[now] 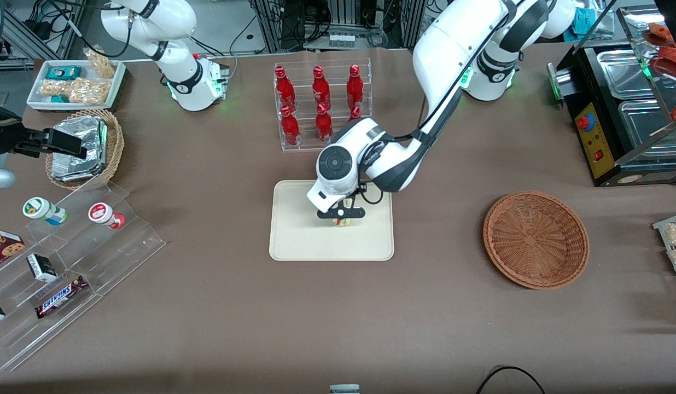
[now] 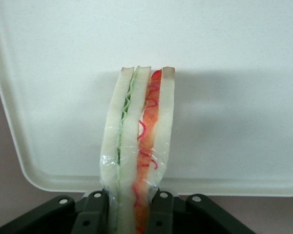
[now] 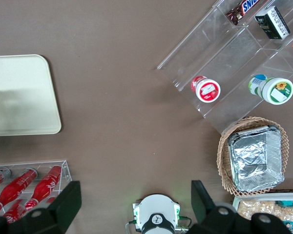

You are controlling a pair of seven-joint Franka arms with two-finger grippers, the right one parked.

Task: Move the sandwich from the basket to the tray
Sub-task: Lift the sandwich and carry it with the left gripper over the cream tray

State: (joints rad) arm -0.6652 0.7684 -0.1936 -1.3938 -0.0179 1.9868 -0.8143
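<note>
My gripper (image 1: 341, 217) is over the middle of the cream tray (image 1: 294, 241) and is shut on the sandwich (image 1: 342, 221), a wedge of white bread with red and green filling in clear wrap. In the left wrist view the sandwich (image 2: 139, 161) stands between the two black fingers (image 2: 94, 214) with the tray (image 2: 224, 58) under it; whether the sandwich touches the tray cannot be told. The tray's corner also shows in the right wrist view (image 3: 24, 92). The reddish-brown wicker basket (image 1: 535, 238) sits empty toward the working arm's end of the table.
A clear rack of red bottles (image 1: 319, 104) stands farther from the front camera than the tray. A tan basket with a foil packet (image 1: 83, 148), a white snack tray (image 1: 75, 82) and a clear stepped shelf (image 1: 70, 262) lie toward the parked arm's end. A black appliance (image 1: 617, 109) stands past the basket.
</note>
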